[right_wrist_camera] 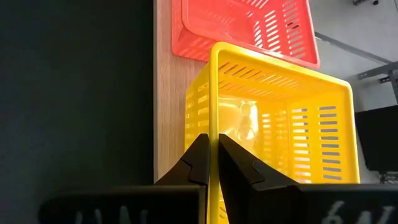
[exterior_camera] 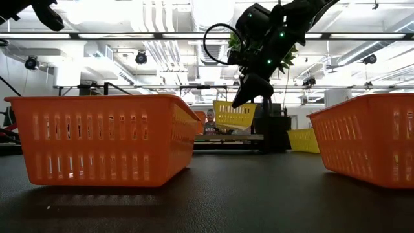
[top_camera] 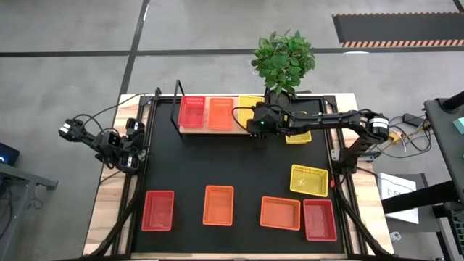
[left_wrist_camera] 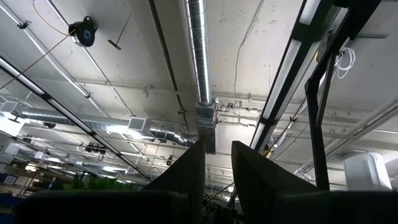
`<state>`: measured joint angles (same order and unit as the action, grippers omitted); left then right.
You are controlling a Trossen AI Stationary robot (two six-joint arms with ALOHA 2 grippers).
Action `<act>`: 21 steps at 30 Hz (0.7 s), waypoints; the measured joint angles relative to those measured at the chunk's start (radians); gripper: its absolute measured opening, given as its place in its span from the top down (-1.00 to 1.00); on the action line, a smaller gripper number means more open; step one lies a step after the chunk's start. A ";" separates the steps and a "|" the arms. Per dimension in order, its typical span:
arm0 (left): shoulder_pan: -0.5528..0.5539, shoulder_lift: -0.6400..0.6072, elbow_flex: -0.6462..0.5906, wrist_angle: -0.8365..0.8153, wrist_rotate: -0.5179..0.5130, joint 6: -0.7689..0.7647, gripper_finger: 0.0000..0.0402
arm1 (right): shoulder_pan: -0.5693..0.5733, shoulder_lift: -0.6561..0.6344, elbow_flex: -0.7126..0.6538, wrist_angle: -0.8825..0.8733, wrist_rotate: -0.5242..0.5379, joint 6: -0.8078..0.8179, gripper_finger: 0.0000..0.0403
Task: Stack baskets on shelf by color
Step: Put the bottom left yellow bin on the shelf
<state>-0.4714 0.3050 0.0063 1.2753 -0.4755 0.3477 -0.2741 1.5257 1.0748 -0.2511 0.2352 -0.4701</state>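
1. High view: the right gripper (top_camera: 259, 129) reaches over the shelf (top_camera: 217, 130), holding a yellow basket (top_camera: 249, 109) at the shelf's end farthest from its black frame, beside an orange basket (top_camera: 220, 113) and a red basket (top_camera: 191, 112) already on the board. Six more baskets lie on the black tabletop (top_camera: 217, 163), all but one yellow basket well apart from the shelf. The left gripper (top_camera: 133, 161) waits off the tabletop's edge, on the frame side of the shelf.

2. Low view: the yellow basket (exterior_camera: 234, 114) hangs tilted above the shelf (exterior_camera: 226, 137), seemingly not yet resting on it, though distance makes contact hard to judge.

3. Left wrist view: only ceiling shows; the left gripper (left_wrist_camera: 217, 163) has its fingers slightly spread with nothing between them.

4. Right wrist view: the right gripper (right_wrist_camera: 212, 158) pinches the yellow basket's (right_wrist_camera: 280, 124) near rim, fingers pressed on the thin wall. The basket sits just beside the orange basket (right_wrist_camera: 249, 28), over the shelf (right_wrist_camera: 168, 93).

5. Risk: released while tilted, the basket could tip off the board's end or ride up on its neighbour, since the grip holds one rim only.

6. Only the low view reveals the tilt and lift; only the right wrist view shows the pinch itself.
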 joint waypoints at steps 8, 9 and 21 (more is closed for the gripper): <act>0.000 0.000 0.000 0.000 0.000 0.000 0.69 | 0.000 0.000 0.000 0.000 0.000 0.000 0.89; 0.000 0.000 0.000 0.000 0.000 0.000 0.69 | 0.000 0.000 0.000 0.000 0.000 0.005 0.86; 0.000 0.000 0.000 0.000 0.000 0.000 0.69 | -0.004 0.000 0.000 0.003 0.000 0.025 0.55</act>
<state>-0.4713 0.3050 0.0064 1.2751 -0.4755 0.3477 -0.2779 1.5257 1.0748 -0.2485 0.2356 -0.4446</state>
